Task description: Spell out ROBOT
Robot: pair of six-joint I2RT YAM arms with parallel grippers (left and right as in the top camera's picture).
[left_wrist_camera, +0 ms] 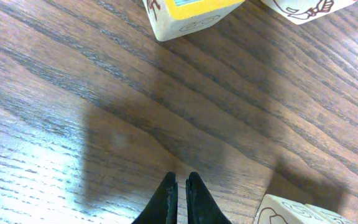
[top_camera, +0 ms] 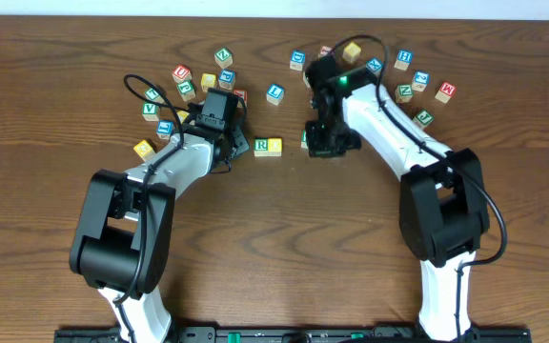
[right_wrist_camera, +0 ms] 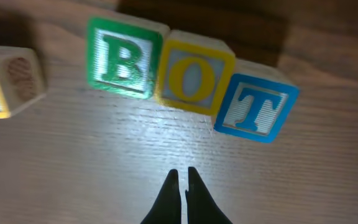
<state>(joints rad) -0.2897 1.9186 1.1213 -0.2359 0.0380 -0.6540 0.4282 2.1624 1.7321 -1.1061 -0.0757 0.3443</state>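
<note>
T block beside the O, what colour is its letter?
Blue, with a blue border; the T block shows best in the right wrist view.

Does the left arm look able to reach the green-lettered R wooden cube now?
Probably yes: the green-lettered R cube sits just beyond the left gripper, nothing between; its jaws are shut, though.

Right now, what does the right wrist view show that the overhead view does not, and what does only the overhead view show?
Only the right wrist view: the B cube, O cube and T cube side by side in a row, letters readable. From overhead, the right arm hides that row. Only the overhead view: the left arm, the R cube between the arms, and loose cubes farther back. Both: the wooden table.
</note>
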